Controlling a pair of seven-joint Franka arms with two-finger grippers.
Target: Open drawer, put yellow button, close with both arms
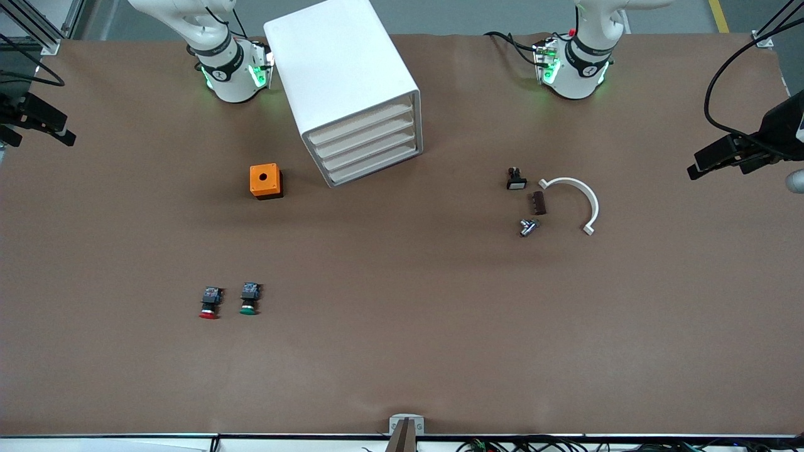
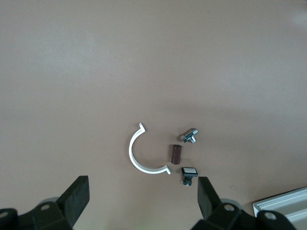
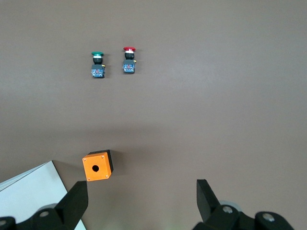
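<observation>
Drawer (image 1: 361, 122): uppermost of four in the white cabinet (image 1: 339, 63), upper middle of the front view. It was shut, its front flush with the three below. The cabinet sat skewed on the brown table (image 1: 402, 351), with the drawer fronts angled toward the front camera and the left arm's end.

Orange box (image 1: 266, 181) with a round hole in its top stood just beside the cabinet, toward the right arm's end and a bit nearer the camera. It was not touching the cabinet.

Red-capped button (image 1: 210, 302) and green-capped button (image 1: 249, 298) lay side by side in the lower part of the frame, apart from each other, caps toward the camera. Both were well clear of the box and cabinet.

A cluster of small parts lay toward the left arm's end at mid-height:
- white half-ring clip (image 1: 581, 198)
- dark brown block (image 1: 538, 203) just beside the clip
- white-capped black switch (image 1: 516, 179) farther from the camera than the block
- small metal fitting (image 1: 527, 227) nearer the camera than the block

None of them touched.

Left gripper (image 2: 144, 178) hung high over that cluster, fingers (image 2: 76, 199) spread wide, holding nothing. Right gripper (image 3: 141, 183) hung high over the table by the orange box and the cabinet corner, fingers (image 3: 74, 203) spread wide, also empty. Neither gripper touched anything.
</observation>
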